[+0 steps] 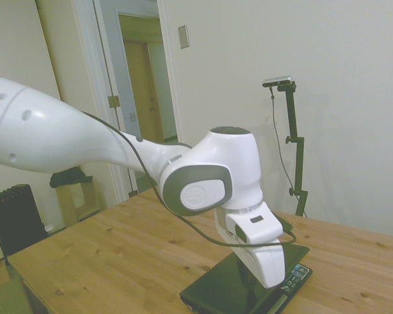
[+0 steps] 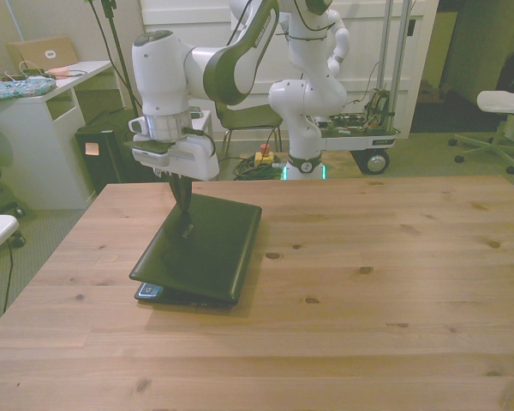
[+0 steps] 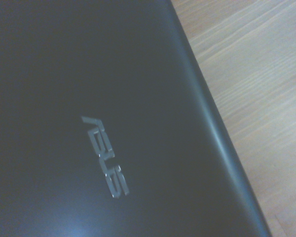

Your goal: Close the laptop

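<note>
While fingers (image 2: 187,208) touch lid, laptop (image 2: 201,248) nearly shut near table (image 2: 368,282) edge.

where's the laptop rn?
The laptop sits on the table toward the front view's left, lid nearly down, directly under the gripper, whose tip rests on the lid.
</note>
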You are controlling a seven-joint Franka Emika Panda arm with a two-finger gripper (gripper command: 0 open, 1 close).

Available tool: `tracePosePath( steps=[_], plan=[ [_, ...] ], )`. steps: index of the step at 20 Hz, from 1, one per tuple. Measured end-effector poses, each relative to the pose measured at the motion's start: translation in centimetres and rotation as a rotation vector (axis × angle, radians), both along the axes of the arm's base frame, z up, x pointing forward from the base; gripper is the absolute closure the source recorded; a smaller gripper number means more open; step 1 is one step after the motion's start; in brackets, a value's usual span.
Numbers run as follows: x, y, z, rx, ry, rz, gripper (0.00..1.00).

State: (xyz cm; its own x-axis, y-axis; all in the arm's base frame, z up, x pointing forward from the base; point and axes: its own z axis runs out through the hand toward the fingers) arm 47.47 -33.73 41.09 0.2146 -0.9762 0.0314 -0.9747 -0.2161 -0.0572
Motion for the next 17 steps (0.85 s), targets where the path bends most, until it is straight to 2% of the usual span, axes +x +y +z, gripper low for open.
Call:
tracePosePath(
  steps=[9,11,15,16,17],
  plan=[
    [4.4,0.6,-2.5,-0.003,0.021,0.033,1.0],
    [5.1,1.5,-1.2,-0.01,0.001,0.051,1.0],
    [5.2,7.0,4.8,-0.002,-0.068,0.135,1.0],
    [4.9,9.0,6.3,0.005,-0.081,0.162,0.0],
    [4.6,11.0,7.5,0.014,-0.093,0.193,0.0]
  ],
)
